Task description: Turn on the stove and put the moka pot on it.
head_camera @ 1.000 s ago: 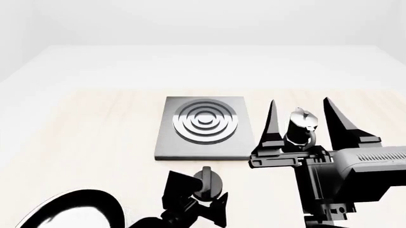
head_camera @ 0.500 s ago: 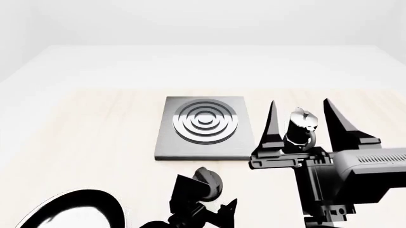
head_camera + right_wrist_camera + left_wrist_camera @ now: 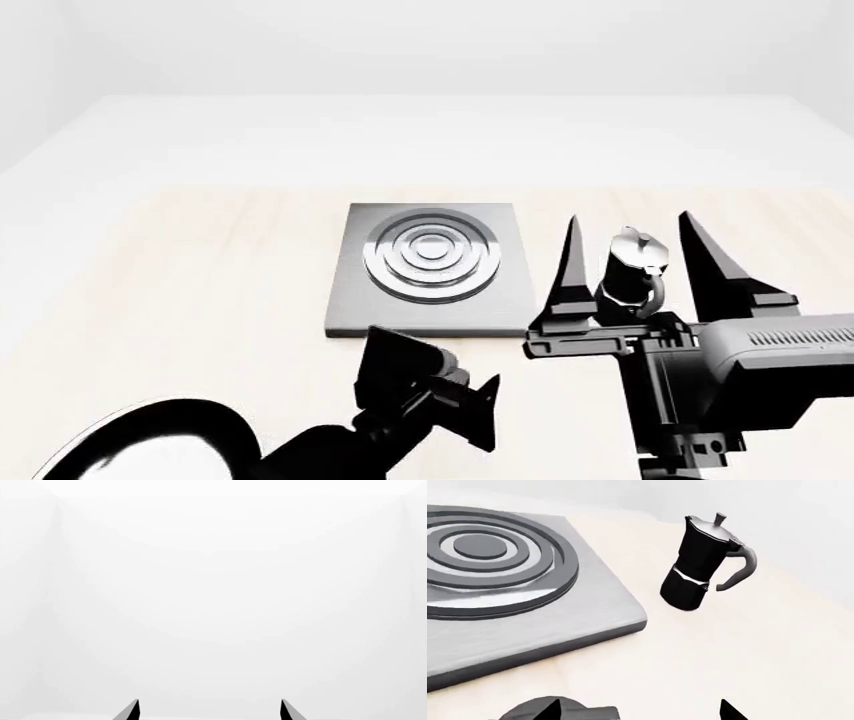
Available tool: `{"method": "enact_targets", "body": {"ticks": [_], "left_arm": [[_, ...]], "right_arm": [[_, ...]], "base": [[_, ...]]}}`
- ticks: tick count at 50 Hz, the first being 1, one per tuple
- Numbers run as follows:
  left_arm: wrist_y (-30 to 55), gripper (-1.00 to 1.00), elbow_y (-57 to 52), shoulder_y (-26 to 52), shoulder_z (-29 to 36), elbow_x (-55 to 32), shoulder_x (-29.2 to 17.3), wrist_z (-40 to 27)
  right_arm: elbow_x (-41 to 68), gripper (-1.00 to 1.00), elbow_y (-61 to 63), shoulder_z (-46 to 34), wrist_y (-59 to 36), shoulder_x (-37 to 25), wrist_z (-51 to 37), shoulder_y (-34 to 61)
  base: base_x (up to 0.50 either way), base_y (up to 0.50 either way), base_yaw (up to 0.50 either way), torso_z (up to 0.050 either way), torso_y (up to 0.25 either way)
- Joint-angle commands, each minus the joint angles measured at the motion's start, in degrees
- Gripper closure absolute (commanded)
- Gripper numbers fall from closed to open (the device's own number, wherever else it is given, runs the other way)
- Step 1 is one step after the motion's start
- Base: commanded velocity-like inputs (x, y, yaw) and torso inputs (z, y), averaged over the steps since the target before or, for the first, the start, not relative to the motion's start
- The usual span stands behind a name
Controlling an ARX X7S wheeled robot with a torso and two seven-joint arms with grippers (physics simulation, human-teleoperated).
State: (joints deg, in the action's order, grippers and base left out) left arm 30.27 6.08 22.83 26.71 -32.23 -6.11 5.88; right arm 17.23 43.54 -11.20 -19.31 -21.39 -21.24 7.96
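The stove lies flat near the middle of the desk, its rings raised and concentric on a grey square plate. No brand, label or writing can be read on it, nor on anything else in view.

The pot stands upright on the desk just beside the stove's right edge, apart from it, handle turned toward the robot. In the left wrist view the pot has a black body, a silver lid with a small knob, and a curved silver handle; it stands clear of the stove corner.

The right claw is wide open. In the head view its two black fingers stand on either side of the pot without visibly touching it; whether they are level with it or above it cannot be told. The right wrist view shows only two finger tips against white.

The left claw hangs near the desk's front edge, just in front of the stove's front edge. It covers the knob; how far it is open, and whether it grips anything, cannot be told.

Part of the black left arm is at the front left corner.
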Motion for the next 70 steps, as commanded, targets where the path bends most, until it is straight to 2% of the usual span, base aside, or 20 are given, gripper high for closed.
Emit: {"method": "enact_targets", "body": {"ticks": [1, 7, 15, 16, 19, 22, 23, 30, 34, 42, 56, 70], "left_arm": [[1.37, -1.0, -3.78, 4.53, -1.36, -0.96, -0.75, -2.31], [2.32, -1.0, -11.75, 4.25, -3.73, -3.28, -2.24, -4.76], [-4.91, -1.0, -18.67, 1.89, -6.46, 0.18, -4.71, -7.29], [-5.73, -1.0, -20.28, 1.45, -8.11, -0.59, -4.87, -8.06], [-8.3, -1.0, -23.2, 0.6, -9.02, 1.86, -6.03, -9.67], [-10.39, -1.0, -24.96, -0.36, -10.71, 2.18, -6.46, -10.63], [-11.89, -1.0, -26.01, -1.08, -11.84, 2.41, -6.8, -11.01], [-16.49, -1.0, -31.31, -4.18, -15.55, 7.41, -8.89, -15.77], [-16.67, -1.0, -34.26, -5.48, -15.58, 11.31, -10.61, -17.88], [-18.29, -1.0, -40.66, -9.66, -15.03, 13.38, -14.35, -16.98], [-22.13, -1.0, -45.53, -14.6, -17.93, 13.88, -16.39, -17.92], [-22.37, -1.0, -45.67, -14.74, -17.74, 13.93, -16.59, -18.18]], "right_arm": [[0.21, -1.0, -0.22, 0.02, 0.47, -0.26, -0.12, -0.33], [0.47, -1.0, -0.09, 0.07, 0.14, -0.39, -0.31, -0.16], [1.17, -1.0, 1.28, 0.18, -1.91, -0.75, -0.93, 0.87], [0.0, -1.0, -0.47, -0.17, 1.04, -0.57, -0.4, -0.53], [1.36, -1.0, 1.33, 0.27, -2.18, -0.83, -1.11, 1.21], [0.19, -1.0, -0.35, -0.14, 0.7, -0.73, -0.57, -0.15], [1.35, -1.0, 0.77, 0.36, -1.81, -0.95, -1.02, 1.37], [1.79, -1.0, 0.52, 0.83, -2.22, -1.33, -1.08, 2.01], [1.78, -1.0, -0.72, 0.97, -1.96, -1.44, -0.83, 2.61], [2.06, -1.0, -4.86, 1.7, -1.85, -1.55, -0.44, 4.13], [0.39, -1.0, -17.38, 2.01, 0.42, -1.55, 0.84, 6.53], [-0.9, -1.0, -27.22, 2.12, 4.94, -1.11, 1.94, 5.86]], "base": [[0.0, 0.0, 0.0, 0.0, 0.0], [0.0, 0.0, 0.0, 0.0, 0.0], [0.0, 0.0, 0.0, 0.0, 0.0], [0.0, 0.0, 0.0, 0.0, 0.0], [0.0, 0.0, 0.0, 0.0, 0.0], [0.0, 0.0, 0.0, 0.0, 0.0], [0.0, 0.0, 0.0, 0.0, 0.0], [0.0, 0.0, 0.0, 0.0, 0.0], [0.0, 0.0, 0.0, 0.0, 0.0], [0.0, 0.0, 0.0, 0.0, 0.0], [0.0, 0.0, 0.0, 0.0, 0.0], [0.0, 0.0, 0.0, 0.0, 0.0]]}}
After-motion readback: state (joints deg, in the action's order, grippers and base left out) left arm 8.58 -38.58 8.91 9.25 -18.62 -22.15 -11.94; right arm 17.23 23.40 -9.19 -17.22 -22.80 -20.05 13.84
